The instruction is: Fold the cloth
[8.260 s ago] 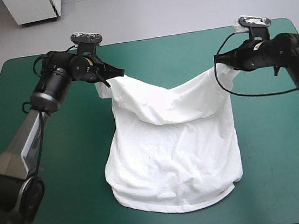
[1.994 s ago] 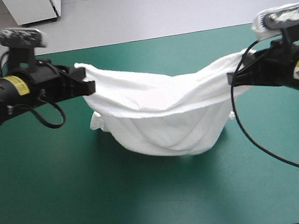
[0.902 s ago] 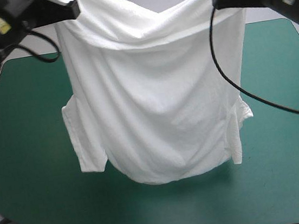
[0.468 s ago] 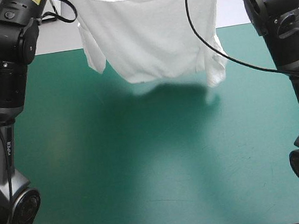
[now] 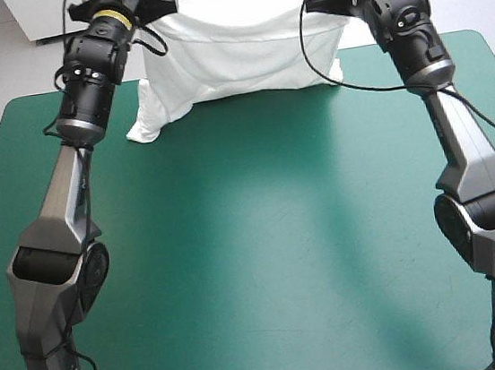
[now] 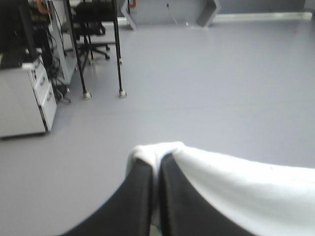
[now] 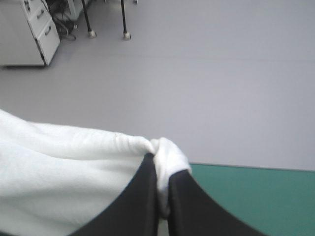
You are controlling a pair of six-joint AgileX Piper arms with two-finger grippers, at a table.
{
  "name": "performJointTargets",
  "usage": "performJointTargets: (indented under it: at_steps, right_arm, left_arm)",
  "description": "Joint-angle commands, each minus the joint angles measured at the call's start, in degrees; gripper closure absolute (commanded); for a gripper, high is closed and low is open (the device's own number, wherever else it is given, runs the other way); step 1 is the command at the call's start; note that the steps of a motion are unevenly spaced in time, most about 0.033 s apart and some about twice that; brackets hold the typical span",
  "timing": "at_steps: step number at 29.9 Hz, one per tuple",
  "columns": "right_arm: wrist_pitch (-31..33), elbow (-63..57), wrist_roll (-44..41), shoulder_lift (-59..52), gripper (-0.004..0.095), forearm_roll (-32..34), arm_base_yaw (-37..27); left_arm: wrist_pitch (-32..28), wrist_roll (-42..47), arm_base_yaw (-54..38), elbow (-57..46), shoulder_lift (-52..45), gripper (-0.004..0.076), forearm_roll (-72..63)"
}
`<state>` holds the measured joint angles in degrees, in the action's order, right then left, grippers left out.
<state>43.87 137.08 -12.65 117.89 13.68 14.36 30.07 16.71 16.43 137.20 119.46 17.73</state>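
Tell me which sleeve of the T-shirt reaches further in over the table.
The sleeve on the robot's left: it hangs well past the table's far edge, over the teal-green cover, while the right sleeve stops shorter.

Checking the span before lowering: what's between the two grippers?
Only the T-shirt, spanning from left gripper to right gripper; the high view shows it.

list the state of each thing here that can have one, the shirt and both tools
T-shirt: lifted, stretched between the two tools over the far edge of the teal-green cover, one sleeve hanging low toward it.
left tool: shut on the T-shirt, cloth bunched at its tips.
right tool: shut on the T-shirt, a fold bulging past its tips.
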Motion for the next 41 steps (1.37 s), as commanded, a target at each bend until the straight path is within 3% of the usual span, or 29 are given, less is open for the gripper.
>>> performJointTargets:
  at_steps: [1, 7, 12, 16, 20, 27, 34, 37, 41]
  right_arm:
    - [-3.28, 1.41, 0.70, 0.58, 0.0921, -0.78, -0.49]
    - [0.58, 0.93, 1.48, 6.99, 0.0921, -3.59, -0.91]
    - [-4.69, -10.48, 4.43, 4.95, 0.0921, -1.94, -0.91]
    - [-15.27, -27.42, 2.65, -2.35, 0.0921, 0.41, -0.91]
    - [-24.29, -46.67, 2.27, -10.91, 0.0921, -0.18, -0.91]
    - [-28.94, -72.34, 2.27, -25.54, 0.0921, -4.08, -0.67]
    - [-26.46, -91.24, -1.03, -42.34, 0.0921, -4.40, 3.83]
    - [-23.14, -95.91, -4.22, -49.49, 0.0921, -4.40, 6.25]
    - [-15.26, -99.20, -7.83, -56.63, 0.0921, -4.66, 9.01]
  left_arm:
    - [-3.18, 0.49, -0.10, 1.46, 0.26, 0.0734, -1.45]
    - [1.68, 1.96, 0.01, 0.34, 4.16, 0.0734, -1.49]
    - [0.33, 2.06, 1.15, -7.35, 1.88, 0.0734, 1.76]
    - [-6.06, 3.84, 1.79, -22.53, -4.17, 0.0734, 1.64]
    - [-17.61, 5.41, 1.90, -43.07, -13.76, 0.0734, 1.64]
    - [-18.28, 6.14, 4.68, -68.73, -28.94, 0.0734, 1.90]
    - [-17.08, 13.97, 10.33, -90.65, -44.98, 0.0734, 1.49]
    - [-13.14, 17.66, 13.20, -96.56, -51.54, 0.0734, 1.49]
    - [-3.63, 18.26, 18.81, -100.51, -59.19, 0.0734, 1.05]
